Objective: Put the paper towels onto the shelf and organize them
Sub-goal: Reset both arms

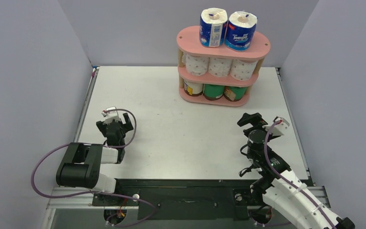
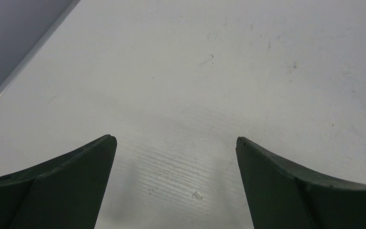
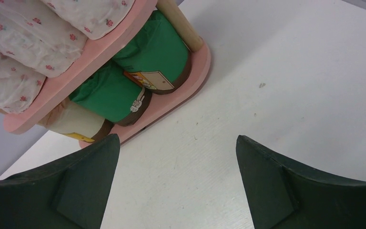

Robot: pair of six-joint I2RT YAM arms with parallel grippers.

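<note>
Rolls (image 1: 219,67) were counted on the pink three-tier shelf (image 1: 190,43) at one o'clock: two blue-white (image 1: 213,27), three pink-dotted, two green (image 1: 213,90), one cream (image 1: 193,88); left gripper (image 2: 175,139) and right gripper (image 3: 177,137) were held spread, empty.

"Tempo" on right blue-white roll (image 1: 241,31)

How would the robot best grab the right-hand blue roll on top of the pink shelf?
Probably across its curved sides, from above: the right blue roll stands on end on the shelf, on its open top board. The other blue roll sits close on its left, so pinch it front and back.
</note>
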